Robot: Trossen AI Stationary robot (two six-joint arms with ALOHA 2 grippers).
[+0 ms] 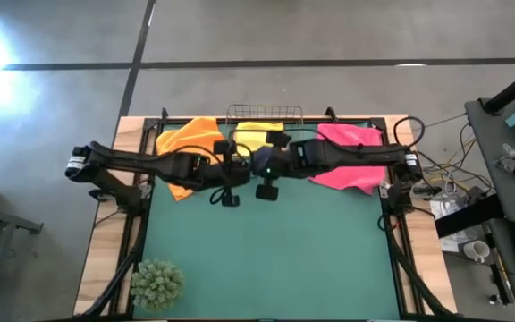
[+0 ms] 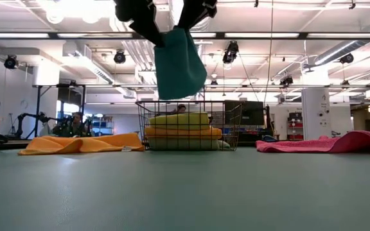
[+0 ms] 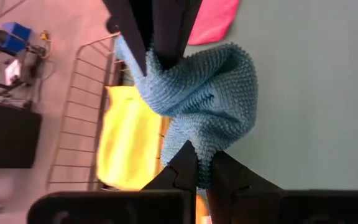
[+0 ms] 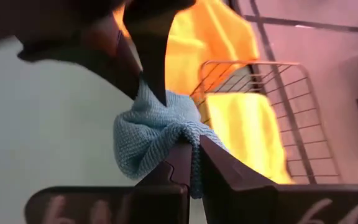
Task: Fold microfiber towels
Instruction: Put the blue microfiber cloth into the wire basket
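Aloft, teal towel [image 2: 180,63] pinched between both grippers

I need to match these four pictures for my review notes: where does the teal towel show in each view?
High view: barely visible, a teal patch between the two grippers, in front of the wire basket.
Low view: teal towel hangs from above, over the basket.
Left wrist view: centre, pinched by both grippers.
Right wrist view: centre, likewise pinched.
Shared landmark: the wire basket with the yellow towel.
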